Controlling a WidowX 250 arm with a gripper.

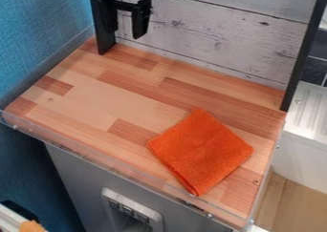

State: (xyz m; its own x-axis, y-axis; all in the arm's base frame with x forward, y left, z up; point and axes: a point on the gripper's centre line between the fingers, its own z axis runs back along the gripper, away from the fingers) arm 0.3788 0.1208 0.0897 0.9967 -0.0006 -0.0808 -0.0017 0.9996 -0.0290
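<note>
High at the upper left of the camera view, my gripper hangs above the back left part of the wooden worktop, beside a black upright post. It is open, its two fingers apart with nothing between them. An orange folded cloth lies flat on the right front part of the worktop, turned like a diamond. The cloth and the gripper are well apart.
A black post rises at the back left and another at the back right, with a whitish plank wall between them. A clear raised edge runs along the front.
</note>
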